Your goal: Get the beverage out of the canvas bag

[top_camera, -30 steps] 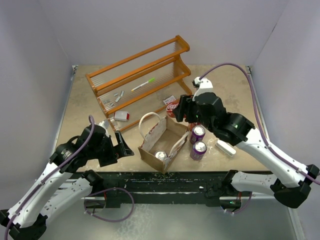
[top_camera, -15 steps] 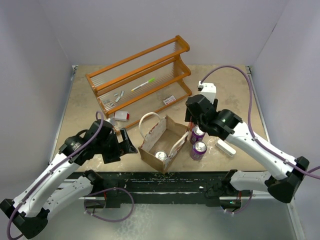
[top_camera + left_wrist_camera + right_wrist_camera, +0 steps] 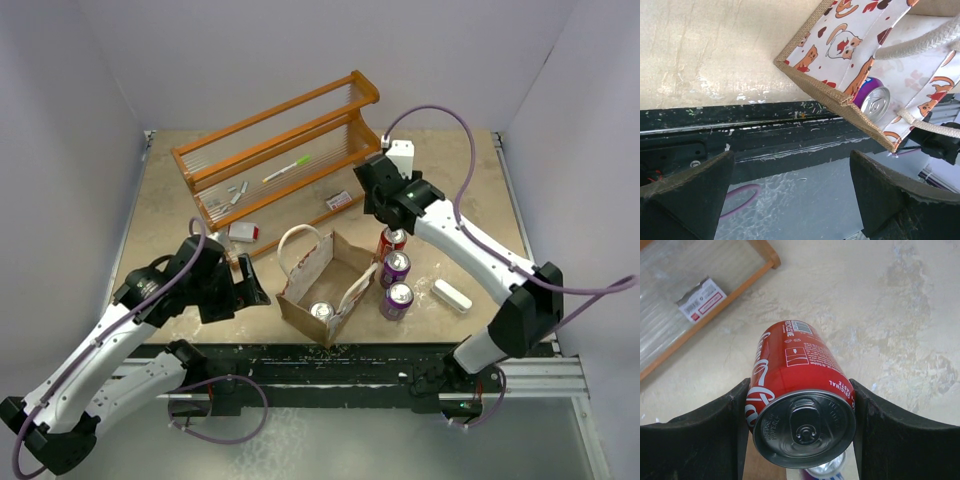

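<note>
Your left hand (image 3: 792, 160) hangs with its fingers spread wide and nothing between them, just beside the near left corner of the canvas bag (image 3: 308, 262). Its wrist view gives you a close look at a purple can (image 3: 874, 101) standing upright in that corner of the bag, which is only a small spot from above. Further right, your right hand (image 3: 800, 385) is clamped on a red can (image 3: 795, 365), with both fingers against its sides. The can is outside the bag, and two more purple cans (image 3: 398, 298) stand on the table (image 3: 470, 200). The red can is held clear of the table.
</note>
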`<state>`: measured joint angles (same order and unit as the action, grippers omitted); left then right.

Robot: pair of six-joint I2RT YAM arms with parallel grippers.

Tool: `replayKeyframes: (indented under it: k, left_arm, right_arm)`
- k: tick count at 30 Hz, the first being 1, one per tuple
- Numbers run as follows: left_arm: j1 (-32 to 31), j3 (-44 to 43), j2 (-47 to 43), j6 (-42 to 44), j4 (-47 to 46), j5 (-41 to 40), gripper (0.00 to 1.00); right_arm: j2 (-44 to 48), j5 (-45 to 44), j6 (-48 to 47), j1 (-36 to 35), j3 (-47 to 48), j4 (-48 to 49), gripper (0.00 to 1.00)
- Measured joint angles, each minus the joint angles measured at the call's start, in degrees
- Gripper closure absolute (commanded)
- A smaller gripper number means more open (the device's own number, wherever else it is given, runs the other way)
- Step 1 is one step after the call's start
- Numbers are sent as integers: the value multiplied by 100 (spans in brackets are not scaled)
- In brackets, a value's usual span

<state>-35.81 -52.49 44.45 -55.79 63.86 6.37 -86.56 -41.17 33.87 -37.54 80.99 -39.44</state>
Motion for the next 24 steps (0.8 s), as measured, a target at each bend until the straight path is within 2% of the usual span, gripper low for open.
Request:
replayKeyframes:
  k: [9,16,24]
  left_arm:
    - [0,-229,289,295,273,-258,1]
    - [0,-409,717,584,308,-376,1]
    - [0,-544,1029,815,284,-452,1]
  right_arm:
    - [-1060,114,-92,378,645,57,100]
    - [-2048,634,39,756,1104,-286,100]
    - [-2310,1364,114,1067,1102,-426,100]
